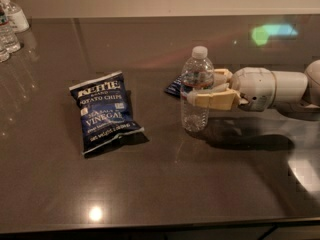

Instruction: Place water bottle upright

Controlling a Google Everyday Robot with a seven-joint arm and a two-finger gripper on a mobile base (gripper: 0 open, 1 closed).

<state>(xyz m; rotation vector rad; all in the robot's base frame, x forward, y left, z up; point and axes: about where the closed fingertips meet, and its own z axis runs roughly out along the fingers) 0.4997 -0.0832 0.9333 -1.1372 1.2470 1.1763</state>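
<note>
The water bottle (196, 89) is clear ribbed plastic with a white cap. It stands upright on the dark table (165, 184), right of centre. My gripper (209, 89) reaches in from the right on a white arm. Its tan fingers (212, 100) sit on either side of the bottle's middle, closed on it. The bottle's base appears to rest on the tabletop.
A blue Kettle chip bag (103, 111) lies flat to the left of the bottle. A small blue packet (174, 86) lies just behind the bottle. Small clear bottles (10, 21), one with a pump top, stand at the far left corner. The table's front edge runs along the bottom.
</note>
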